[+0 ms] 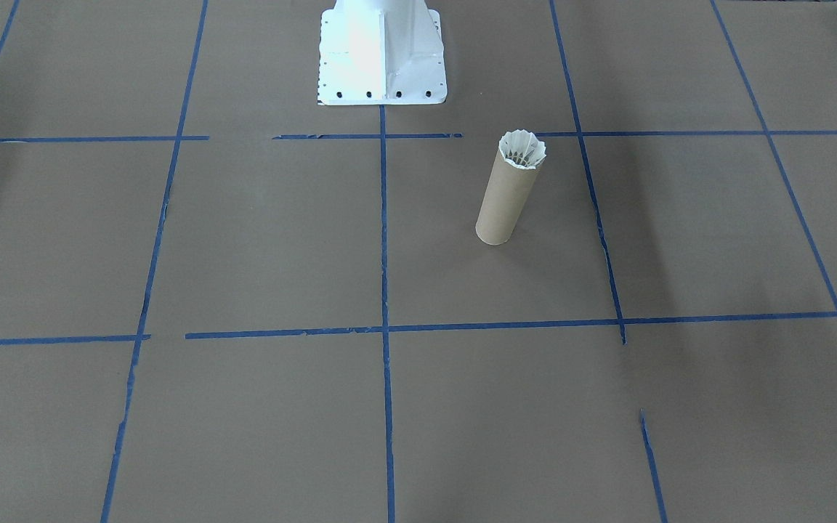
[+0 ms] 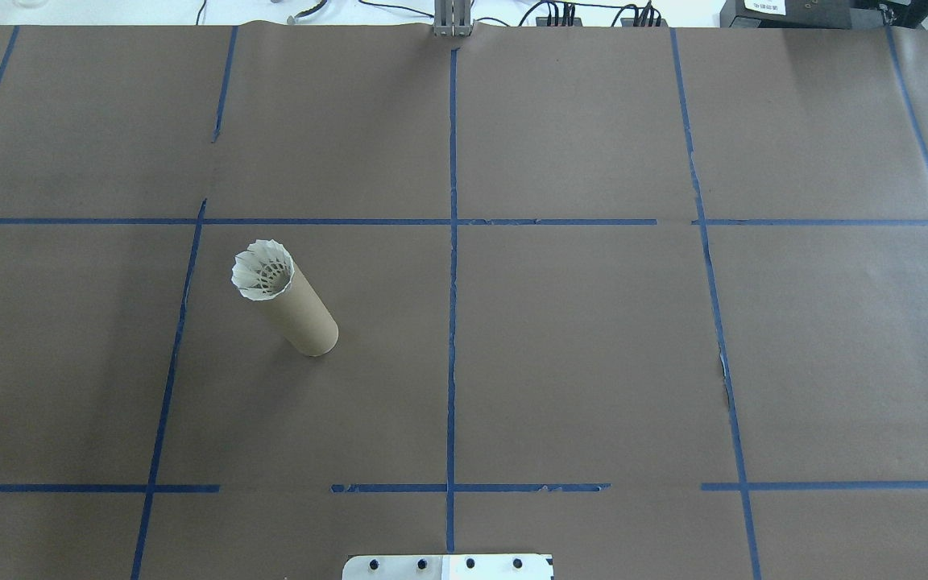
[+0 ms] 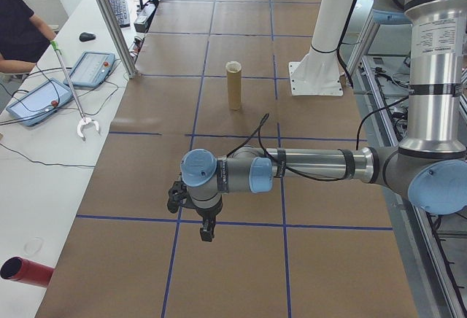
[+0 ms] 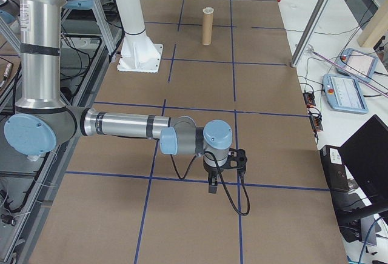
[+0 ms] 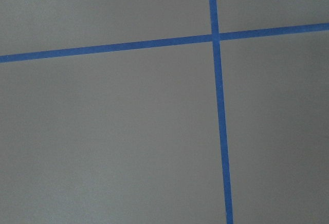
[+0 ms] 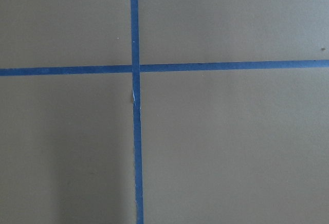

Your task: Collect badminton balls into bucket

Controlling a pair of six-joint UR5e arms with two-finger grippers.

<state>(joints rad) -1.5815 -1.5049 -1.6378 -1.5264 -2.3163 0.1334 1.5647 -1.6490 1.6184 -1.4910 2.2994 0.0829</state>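
Table (image 2: 593,362): brown paper with a blue tape grid. Both arms are parked out at the table ends, left tool (image 3: 207,232) and right tool (image 4: 213,185) hanging low over tape crossings; seen only in the side views, so can't tell if either is open or closed. Tube (image 2: 296,308) stands upright on the robot's left half, well apart from both tools. Shuttlecock (image 2: 263,271) sits in its mouth, feathers flaring above the rim. Looks done, no loose shuttlecocks visible; next move probably just hold clear.

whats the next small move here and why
Probably none beyond keeping both arms parked. The shuttlecock already sits in the top of the upright tube, feathers flaring at its rim, and no other shuttlecock shows on the table.
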